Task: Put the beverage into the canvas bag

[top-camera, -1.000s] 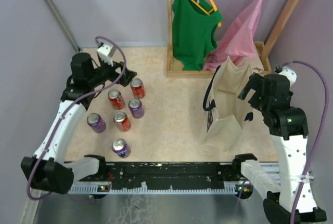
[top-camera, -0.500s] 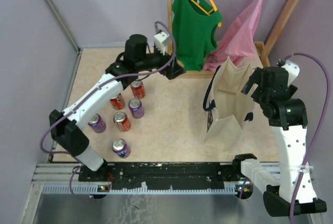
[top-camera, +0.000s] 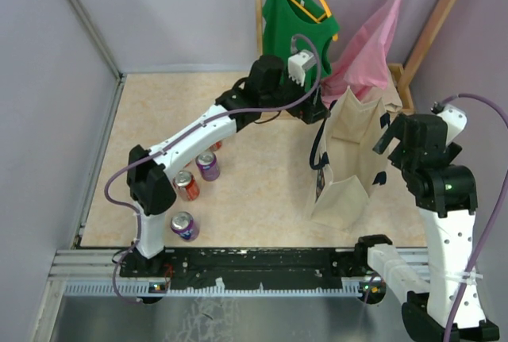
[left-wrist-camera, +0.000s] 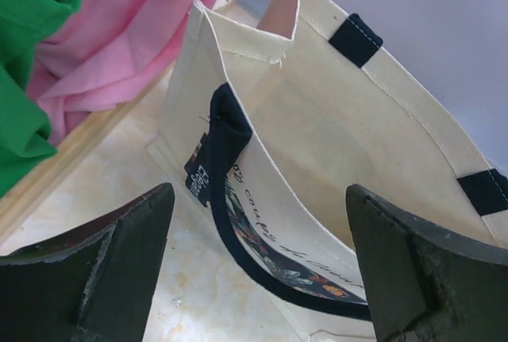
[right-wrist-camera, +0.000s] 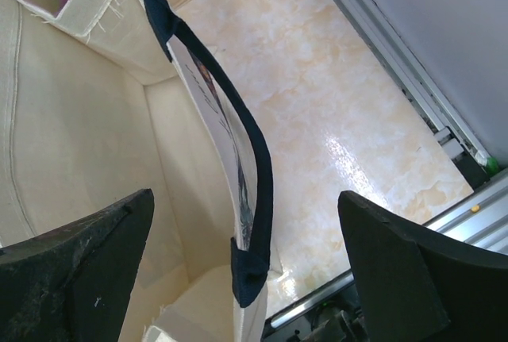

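Note:
The beige canvas bag [top-camera: 345,163] with navy handles stands upright and open-mouthed at the right of the table. My left gripper [top-camera: 316,113] is open and empty, held by the bag's upper left rim. In the left wrist view its jaws [left-wrist-camera: 258,193] frame the bag [left-wrist-camera: 317,128] and one navy handle [left-wrist-camera: 226,132]. My right gripper [top-camera: 386,137] is open and empty at the bag's right side. Its jaws [right-wrist-camera: 244,195] straddle the bag wall [right-wrist-camera: 79,120] and a handle [right-wrist-camera: 248,140]. Beverage cans lie at the left: a red can [top-camera: 187,185] and two purple cans [top-camera: 208,165], [top-camera: 183,225].
A green tank top [top-camera: 295,32] and a pink garment [top-camera: 369,48] hang on a wooden rack [top-camera: 274,109] behind the bag. My left arm stretches over the can group and hides some cans. A metal rail [top-camera: 254,267] runs along the front edge.
My left arm has swung from above the cans rightward to the bag's left rim, its gripper empty. My right gripper has shifted slightly by the bag's right side.

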